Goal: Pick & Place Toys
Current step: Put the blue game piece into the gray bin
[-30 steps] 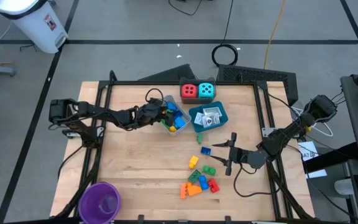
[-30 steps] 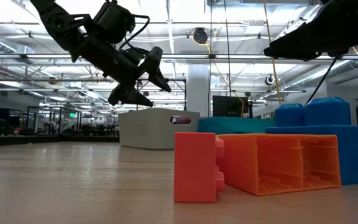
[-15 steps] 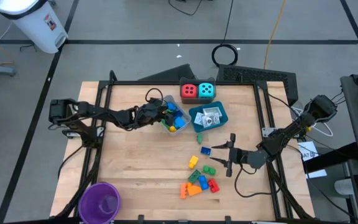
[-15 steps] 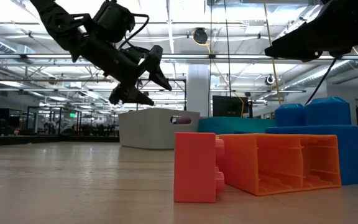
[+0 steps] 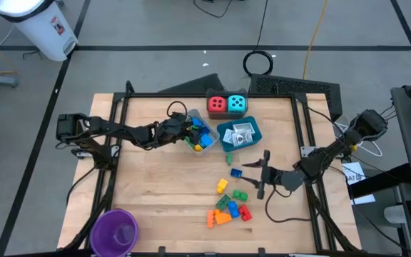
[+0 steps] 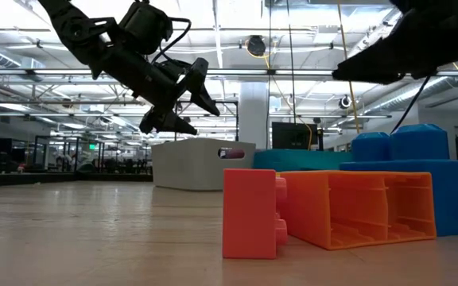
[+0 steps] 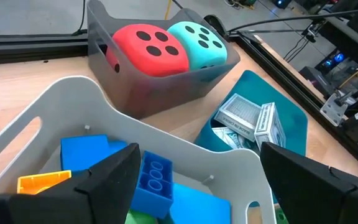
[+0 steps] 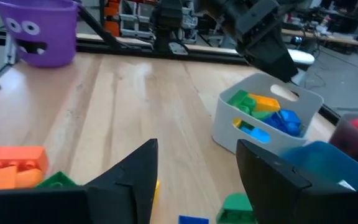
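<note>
Bricks (image 5: 228, 204) lying loose on table (image 5: 155, 193); right gripper (image 5: 260, 175) hovering beside them, fingers parted, empty. Left gripper (image 5: 191, 130) hanging released over white bin (image 5: 200, 137). Next: lowering onto blue brick (image 5: 236, 172), clenching.

My tabletop (image 5: 163, 178) looks like pale, smooth wood with visible plank seams and a soft sheen. The loose bricks (image 5: 228, 207) at about five o'clock read as hard glossy plastic, as do those in the matt white bin (image 7: 185, 146). The red die (image 7: 146, 50) and cyan die (image 7: 202, 45) look soft and matt, foam-like, in a smoky translucent plastic tray (image 7: 166, 84). The packets (image 7: 253, 121) look like printed paper. The purple cup (image 8: 42, 31) is shiny plastic. My left claw (image 7: 194, 180) is matt black.
</note>
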`<state>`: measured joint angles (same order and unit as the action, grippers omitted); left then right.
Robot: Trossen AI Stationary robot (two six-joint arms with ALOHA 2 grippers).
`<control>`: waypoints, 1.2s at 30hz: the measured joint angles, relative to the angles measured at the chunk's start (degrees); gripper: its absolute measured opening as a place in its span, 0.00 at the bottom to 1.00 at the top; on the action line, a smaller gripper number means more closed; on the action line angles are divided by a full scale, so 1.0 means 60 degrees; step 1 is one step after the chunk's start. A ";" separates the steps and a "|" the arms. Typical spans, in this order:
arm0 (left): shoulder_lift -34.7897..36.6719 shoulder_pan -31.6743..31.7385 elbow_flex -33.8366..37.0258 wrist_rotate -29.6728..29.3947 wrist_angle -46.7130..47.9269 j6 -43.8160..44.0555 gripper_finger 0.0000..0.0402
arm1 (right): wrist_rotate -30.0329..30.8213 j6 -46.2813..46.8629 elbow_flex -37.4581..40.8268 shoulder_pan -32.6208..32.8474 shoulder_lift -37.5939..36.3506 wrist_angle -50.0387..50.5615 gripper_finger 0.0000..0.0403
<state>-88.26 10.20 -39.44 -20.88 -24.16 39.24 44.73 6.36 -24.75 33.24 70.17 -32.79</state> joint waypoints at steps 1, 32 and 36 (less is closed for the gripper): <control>0.0001 0.0000 0.0000 0.0000 0.0000 0.0000 0.84 | -0.0013 0.0100 0.0000 -0.0051 0.0000 0.0127 0.49; 0.0002 -0.0004 0.0000 -0.0004 -0.0008 0.0000 0.84 | -0.2637 0.2575 -0.0007 -0.1661 0.3742 0.0501 0.69; 0.0001 -0.0004 0.0000 -0.0004 -0.0015 -0.0001 0.84 | -0.2774 0.2582 -0.0004 -0.1662 0.3725 0.0420 0.57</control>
<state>-88.25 10.17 -39.44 -20.91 -24.25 39.24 28.09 21.85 -24.77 23.27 92.52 -30.27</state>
